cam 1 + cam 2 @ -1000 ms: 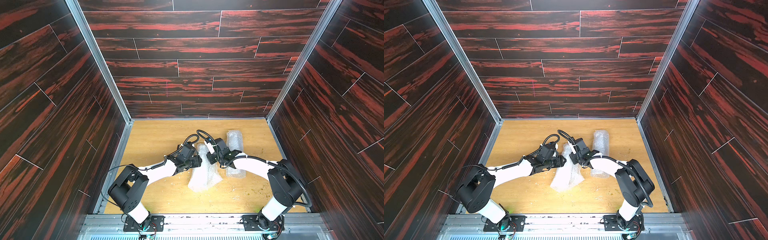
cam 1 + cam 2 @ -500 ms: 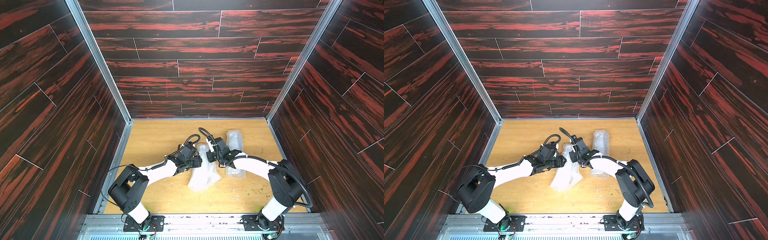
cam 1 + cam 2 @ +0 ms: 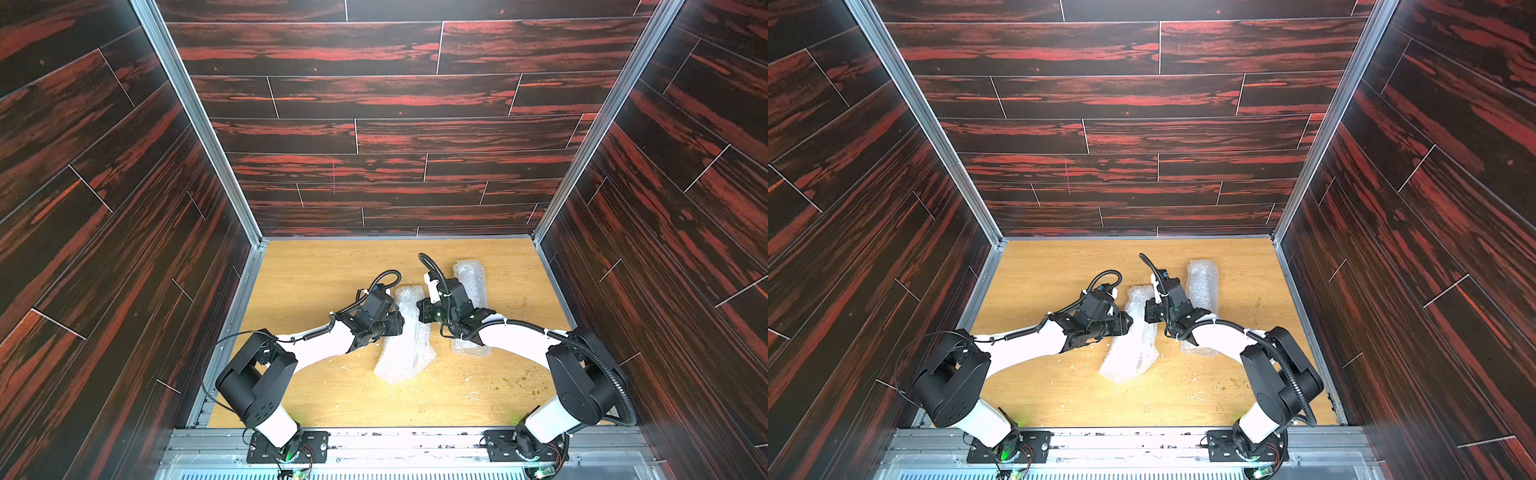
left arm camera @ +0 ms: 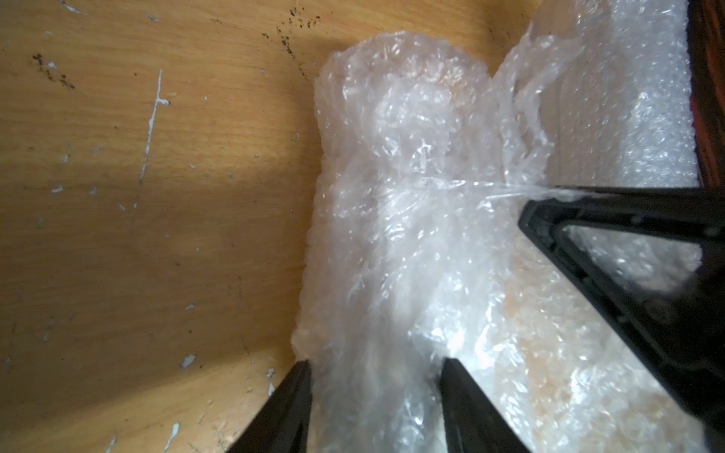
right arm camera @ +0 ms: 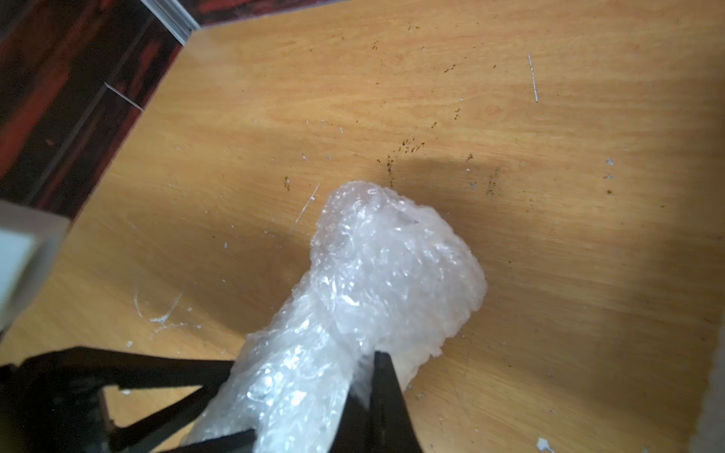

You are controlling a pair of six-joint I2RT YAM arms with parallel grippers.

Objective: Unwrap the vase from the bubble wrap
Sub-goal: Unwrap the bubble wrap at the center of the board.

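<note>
- Bubble wrap roll (image 3: 409, 345) (image 3: 1133, 345) is lying near the middle of the bench (image 3: 332, 270). Its long axis is running from the far edge toward the near edge.
- Its rounded, closed end (image 5: 372, 243) is pointing at the far edge. Its near end is leaning slightly toward the left edge and flaring out into a flatter sheet.
- Left gripper (image 4: 376, 362) is reaching in from the left edge side. Its fingers (image 4: 290, 408) are straddling the roll's body, pressing on both sides and grasping it.
- Right gripper (image 4: 525, 211) is coming in from the right edge side with its fingers clenched. It is pinching a thin, stretched flap of film that is pulling off the roll's side.
- Second bubble wrap sheet (image 3: 469, 278) (image 3: 1202, 282) is lying just beside the roll on the right, roughly parallel to it. The right arm is crossing over its near part.
- Bare wood is stretching toward the far and left edges, and also toward the near edge beyond the flared end. On the right side only a narrow gap is separating the two wraps.
- Crumbs and white flecks are dotting the bench surface.
</note>
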